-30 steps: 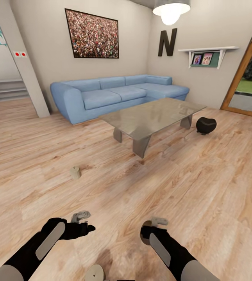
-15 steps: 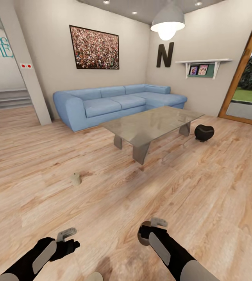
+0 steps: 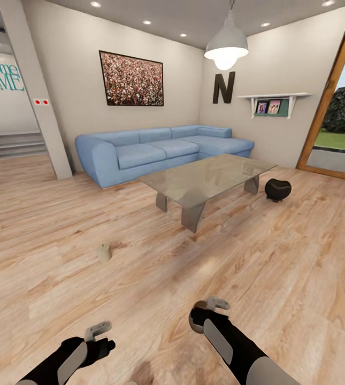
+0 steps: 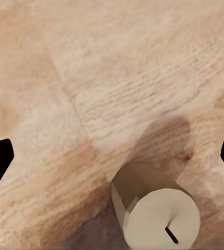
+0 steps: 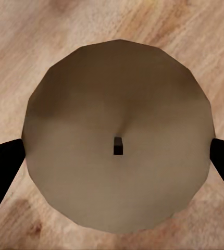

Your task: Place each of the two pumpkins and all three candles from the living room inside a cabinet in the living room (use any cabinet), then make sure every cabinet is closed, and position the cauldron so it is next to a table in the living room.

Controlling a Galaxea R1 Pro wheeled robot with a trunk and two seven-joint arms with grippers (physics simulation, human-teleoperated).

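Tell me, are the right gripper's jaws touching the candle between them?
Touching. In the right wrist view the candle spans the right gripper, and both dark jaws meet its rim at the sides with no floor showing between.

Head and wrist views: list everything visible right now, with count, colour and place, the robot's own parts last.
candles: three, tan; one on the floor left of the table, one under the left gripper, one between the right gripper's fingers
table: one, glass top, grey legs, mid-room
cauldron: one, black, on the floor by the table's right end
sofa: one, blue, against the back wall
picture: one, on the back wall
letter N: one, dark, on the right wall
shelf: one, white, right wall
lamp: one, white, hanging
left gripper: open
right gripper: shut on a candle
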